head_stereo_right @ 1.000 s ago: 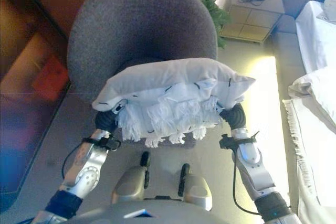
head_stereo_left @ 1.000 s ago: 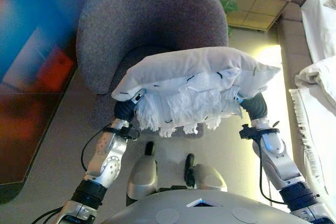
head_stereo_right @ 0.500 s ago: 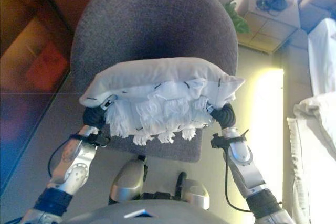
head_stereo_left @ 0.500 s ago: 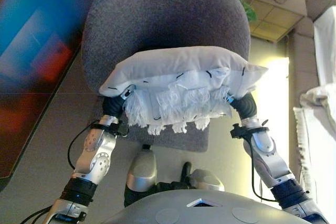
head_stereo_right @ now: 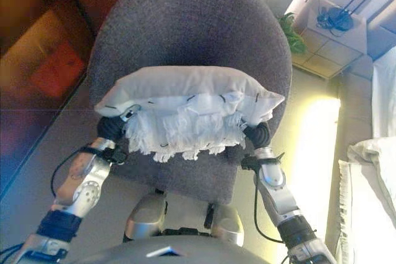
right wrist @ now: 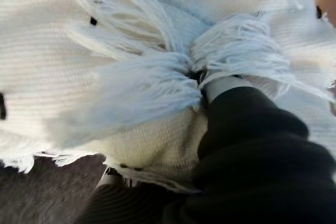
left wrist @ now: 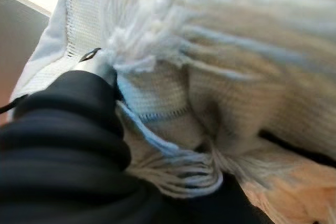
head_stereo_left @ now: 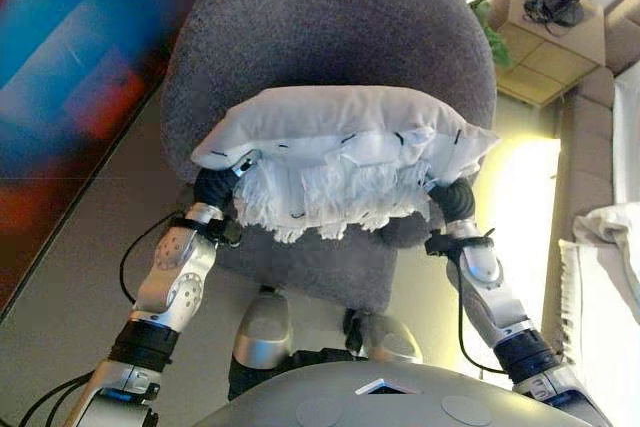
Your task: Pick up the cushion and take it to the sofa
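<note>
Cushion point(head_stereo_left: 335, 132) sat between my two hands, long axis running hand to hand, one end over each. My left hand point(head_stereo_left: 216, 187) was under its left end, my right hand point(head_stereo_left: 452, 202) under its right end; neither nearer, both equally buried. Only the dark ribbed wrist covers and part of the metal grippers showed in any view, fingers hidden in the fabric and fringe, so I couldn't tell whether either hand was clenched on it or just propping it up. Cushion was off the seat, held above the front of the grey armchair point(head_stereo_left: 320, 27), which lay straight beyond both hands. The sofa point(head_stereo_left: 600, 277) lay off past my right hand, well apart, but my guess was setting it down on the armchair ahead. Cushion looked white, plump, knit-textured, with small black marks and a shaggy tassel fringe hanging from the edge nearest my wrists.
</note>
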Robot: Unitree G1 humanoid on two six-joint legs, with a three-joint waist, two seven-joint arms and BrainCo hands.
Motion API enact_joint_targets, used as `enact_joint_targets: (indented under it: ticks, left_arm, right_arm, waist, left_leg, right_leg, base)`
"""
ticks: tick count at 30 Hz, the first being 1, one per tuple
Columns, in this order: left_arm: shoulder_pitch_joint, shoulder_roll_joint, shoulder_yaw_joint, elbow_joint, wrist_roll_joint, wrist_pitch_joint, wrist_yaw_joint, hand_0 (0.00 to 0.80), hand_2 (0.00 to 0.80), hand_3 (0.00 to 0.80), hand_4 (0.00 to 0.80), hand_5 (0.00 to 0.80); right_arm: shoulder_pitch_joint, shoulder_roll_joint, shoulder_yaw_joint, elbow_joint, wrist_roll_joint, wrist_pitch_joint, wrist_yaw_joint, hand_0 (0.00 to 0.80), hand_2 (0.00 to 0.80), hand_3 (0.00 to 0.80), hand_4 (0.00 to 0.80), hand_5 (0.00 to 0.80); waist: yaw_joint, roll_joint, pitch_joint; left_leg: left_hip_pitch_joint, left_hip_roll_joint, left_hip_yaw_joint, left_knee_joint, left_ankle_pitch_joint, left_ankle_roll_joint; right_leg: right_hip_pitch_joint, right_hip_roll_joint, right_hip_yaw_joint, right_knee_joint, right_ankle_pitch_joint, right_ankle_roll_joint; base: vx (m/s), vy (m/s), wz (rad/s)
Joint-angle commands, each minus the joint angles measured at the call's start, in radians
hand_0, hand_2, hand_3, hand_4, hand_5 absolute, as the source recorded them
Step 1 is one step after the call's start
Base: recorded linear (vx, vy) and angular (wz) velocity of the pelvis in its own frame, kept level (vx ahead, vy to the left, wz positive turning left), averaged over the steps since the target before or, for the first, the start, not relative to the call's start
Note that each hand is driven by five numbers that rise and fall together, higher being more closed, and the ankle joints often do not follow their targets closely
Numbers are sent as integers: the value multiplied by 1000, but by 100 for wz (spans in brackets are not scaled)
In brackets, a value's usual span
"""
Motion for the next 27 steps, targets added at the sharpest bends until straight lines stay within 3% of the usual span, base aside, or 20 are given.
enact_joint_targets:
  ticks: [1,6,14,23,27]
  left_arm:
    - [-52,-51,-85,-98,44,-32,-37,800,800,800,800,800]
    - [-90,-54,-87,5,121,10,-5,800,800,800,800,800]
    - [-246,-114,-130,201,164,65,79,800,800,800,800,800]
    - [-547,-202,-207,435,160,11,237,800,800,800,800,800]
    - [-681,-239,-230,574,154,35,281,800,800,800,800,800]
  right_arm:
    - [-47,31,53,-101,25,-80,84,800,800,800,800,800]
    - [-98,72,82,16,72,-77,69,800,800,800,800,800]
    - [-221,142,113,241,150,36,86,800,800,800,800,800]
    - [-637,125,125,501,257,128,96,800,800,800,800,800]
    - [-785,112,106,629,316,156,122,800,800,800,800,800]
  waist:
    - [1,2,-68]
    - [21,-4,-72]
    - [26,13,-68]
    - [15,50,49]
    - [5,59,99]
  left_leg:
    - [15,-8,48,-94,52,63]
    - [16,27,74,-86,52,31]
    - [0,61,94,-84,65,-4]
    - [-114,75,72,-63,84,-36]
    - [-187,70,56,-26,88,-40]
  right_leg:
    - [-8,-87,-32,-10,81,93]
    - [26,-100,-71,-48,79,104]
    - [31,-114,-91,-78,85,108]
    - [-96,-153,-101,-43,94,109]
    - [-177,-166,-87,-19,107,112]
  base:
    - [242,-89,16]
    - [179,-90,17]
    - [102,-34,9]
    - [-132,8,5]
    - [-178,21,4]
